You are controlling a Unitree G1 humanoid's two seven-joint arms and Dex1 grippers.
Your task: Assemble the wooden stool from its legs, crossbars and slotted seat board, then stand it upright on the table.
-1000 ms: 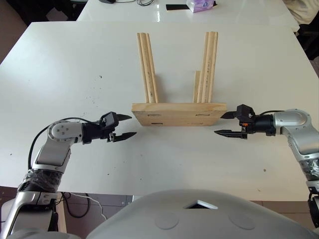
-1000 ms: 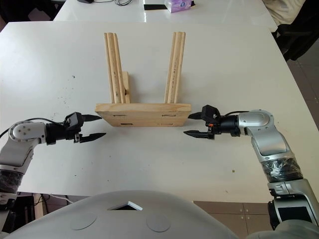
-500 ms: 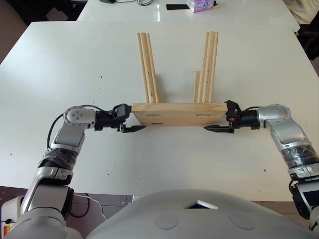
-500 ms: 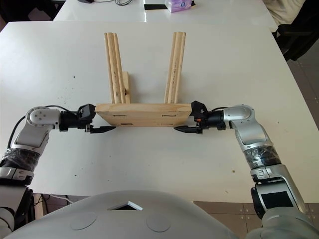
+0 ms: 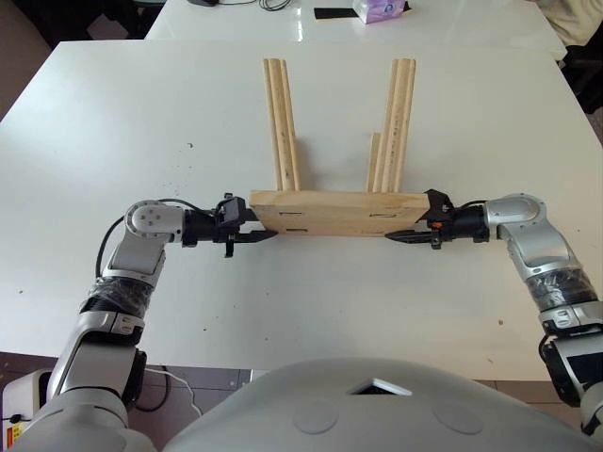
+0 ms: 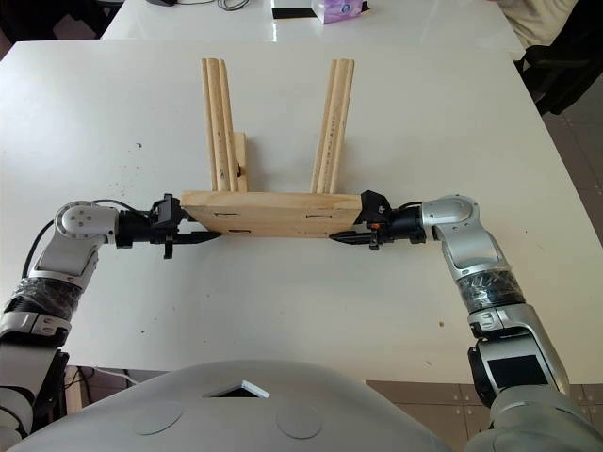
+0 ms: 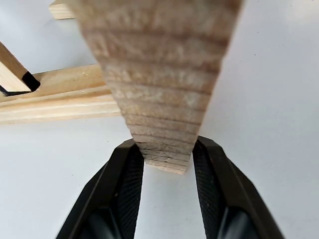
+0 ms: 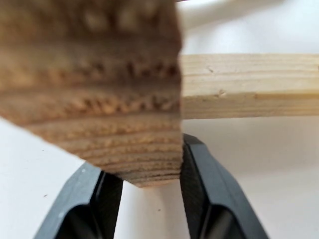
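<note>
Stool (image 5: 283,141) is laid on its side mid-table (image 5: 141,122), white top. Seat board (image 5: 337,213) is stood on edge nearest, legs (image 5: 396,113) pointed far, and a short crossbar (image 5: 373,162) is seen by the right legs. The board's left end is clamped by the left gripper (image 5: 256,228), the right end by the right gripper (image 5: 410,226). Fingers (image 7: 127,174) are pressed on both faces. A second white table (image 5: 236,24) is seen behind, with a tissue box (image 5: 382,9).

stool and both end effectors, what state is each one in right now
stool: assembled, on its side, not yet upright
seat board: on edge on the table, held at both ends
legs: fitted into the seat board, pointing away from the robot
left end effector: shut on the seat board's left end
right end effector: shut on the seat board's right end
</note>
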